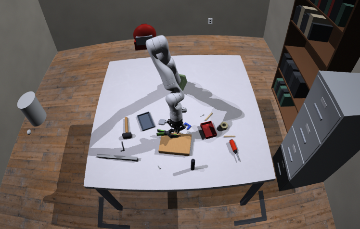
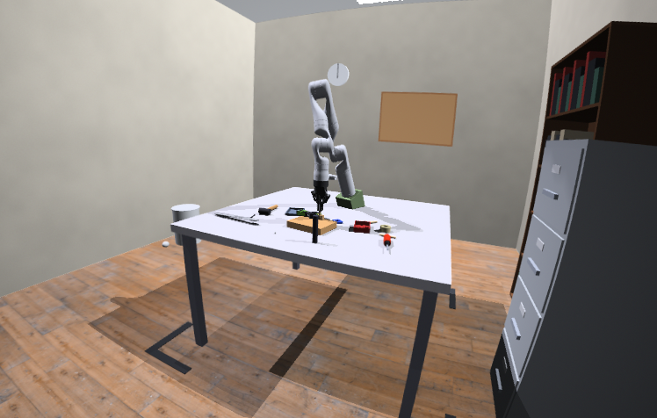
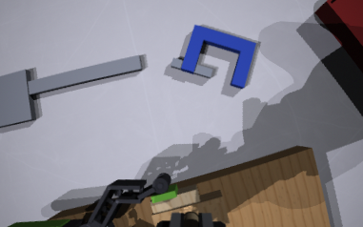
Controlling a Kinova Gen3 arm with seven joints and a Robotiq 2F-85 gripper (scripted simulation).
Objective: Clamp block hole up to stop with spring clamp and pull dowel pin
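Note:
My gripper points down over the back edge of the wooden bench board. Its fingers are nearly together and look shut on the dowel pin, which they mostly hide. A pale wooden piece shows just behind the fingertips; I cannot tell whether it is the stop or the block. The black spring clamp with green handles lies to the left, its green pad against that piece. The hole and any gap at the stop are hidden.
Behind the board are a blue bracket and a grey paddle-shaped piece. A red bin stands right, a dark tray and mallet left. A black cylinder stands in front.

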